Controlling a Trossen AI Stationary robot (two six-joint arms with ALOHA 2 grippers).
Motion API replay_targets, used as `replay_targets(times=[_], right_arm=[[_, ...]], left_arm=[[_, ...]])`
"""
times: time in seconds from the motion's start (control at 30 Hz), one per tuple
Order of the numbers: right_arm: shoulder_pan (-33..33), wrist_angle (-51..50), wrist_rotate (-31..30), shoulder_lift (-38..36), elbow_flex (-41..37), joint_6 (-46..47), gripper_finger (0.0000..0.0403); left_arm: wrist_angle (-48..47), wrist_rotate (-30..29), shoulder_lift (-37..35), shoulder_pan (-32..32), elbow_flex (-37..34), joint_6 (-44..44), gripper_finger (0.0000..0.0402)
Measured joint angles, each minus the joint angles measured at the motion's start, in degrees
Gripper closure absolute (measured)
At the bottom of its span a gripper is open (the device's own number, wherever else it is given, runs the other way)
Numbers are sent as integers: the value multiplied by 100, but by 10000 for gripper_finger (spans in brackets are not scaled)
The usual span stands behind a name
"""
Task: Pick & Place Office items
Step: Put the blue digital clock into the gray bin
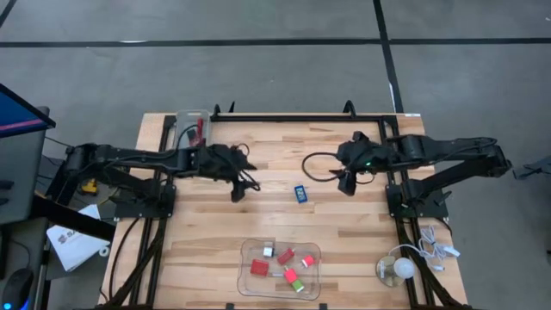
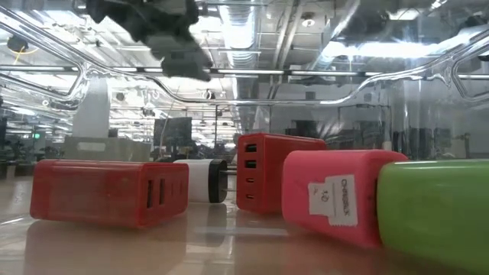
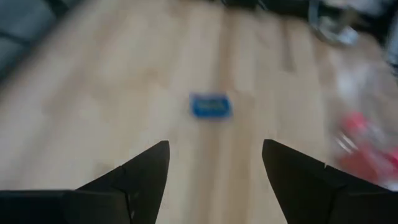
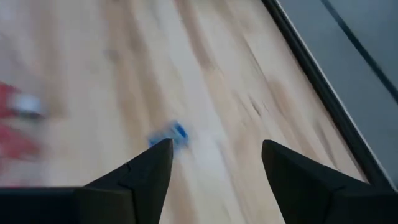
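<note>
Judging from the layout, the task stood well advanced but not complete. The clear tray (image 1: 246,267) at the near edge of the table (image 1: 198,224) held about 6 office items: red blocks (image 1: 259,268), a green piece (image 1: 298,287) and a small white bit (image 1: 268,251). 1 item remained outside it, the blue piece (image 1: 300,193), which lay alone on the bare wood at mid-table, apart from the tray. A second clear bin (image 1: 191,126) at the far left corner held some red and dark content that could not be identified. The left gripper (image 1: 239,191) hung to the left of the blue piece, jaws parted and holding nothing; its wrist view showed the piece ahead of the gap between the fingers (image 3: 146,171). The right gripper (image 1: 347,183) stood to the right of the piece, jaws likewise spread and empty. A white bulb (image 1: 401,269) with its cable lay at the near right corner, untouched. Remaining work, as assessed: collect the blue piece and deposit it in the tray.
</note>
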State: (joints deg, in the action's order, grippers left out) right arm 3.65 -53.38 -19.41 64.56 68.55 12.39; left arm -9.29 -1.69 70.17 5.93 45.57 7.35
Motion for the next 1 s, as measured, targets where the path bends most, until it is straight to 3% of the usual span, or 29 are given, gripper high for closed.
replay_targets(times=[0.13,0.33,0.53,0.77,1.0], right_arm=[[19,-92,-311,133,-736,391,187],[91,921,1,496,-1847,486,244],[64,2078,454,1356,-2113,430,282],[26,2957,1463,2340,-2109,523,265],[32,3553,2217,2584,-2105,603,248]], left_arm=[[557,-729,-134,-110,18,-310,149],[1033,-866,-423,-168,27,-413,149],[1075,-859,-448,-624,22,-610,149],[1097,-1843,-522,-1103,-310,-608,149],[1112,-1939,-978,-1155,-611,-521,149]])
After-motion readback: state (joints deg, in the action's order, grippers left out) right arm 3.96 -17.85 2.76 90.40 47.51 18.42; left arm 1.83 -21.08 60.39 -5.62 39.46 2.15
